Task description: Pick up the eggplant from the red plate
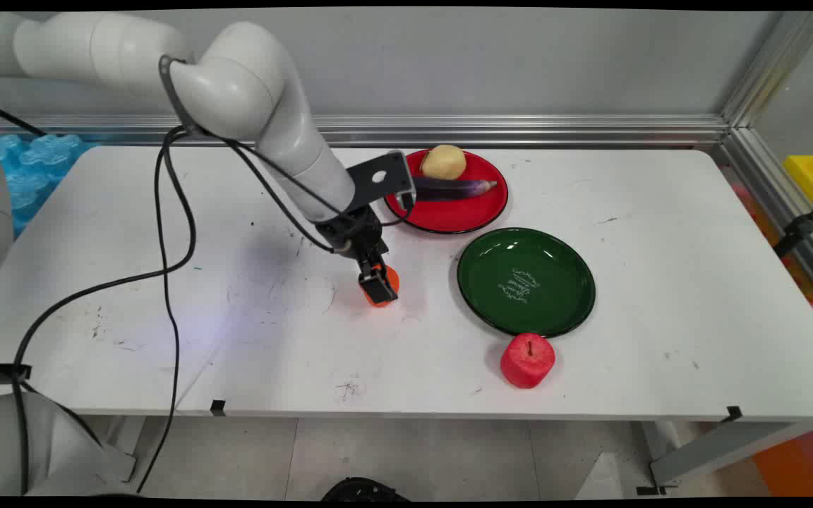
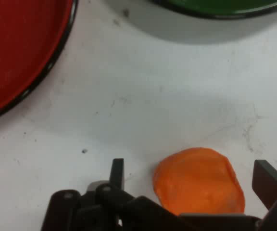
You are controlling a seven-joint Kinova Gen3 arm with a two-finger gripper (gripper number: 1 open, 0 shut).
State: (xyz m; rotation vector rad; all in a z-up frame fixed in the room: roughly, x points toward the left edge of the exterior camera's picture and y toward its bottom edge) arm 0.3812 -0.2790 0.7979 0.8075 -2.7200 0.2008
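Observation:
A small orange fruit [image 1: 391,278] lies on the white table [image 1: 166,282], left of the green plate. My black gripper [image 1: 377,288] is down over it, open. In the hand view the orange fruit [image 2: 198,180] sits between the two fingertips [image 2: 117,169], with a small gap on each side. The table surface shows just beyond it.
A red plate [image 1: 449,215] behind the gripper holds a potato [image 1: 443,161] and a purple eggplant [image 1: 457,188]. An empty green plate [image 1: 555,282] lies to the right, with a red apple [image 1: 527,360] in front of it. The hand view catches the red plate [image 2: 18,48] and green plate [image 2: 215,6].

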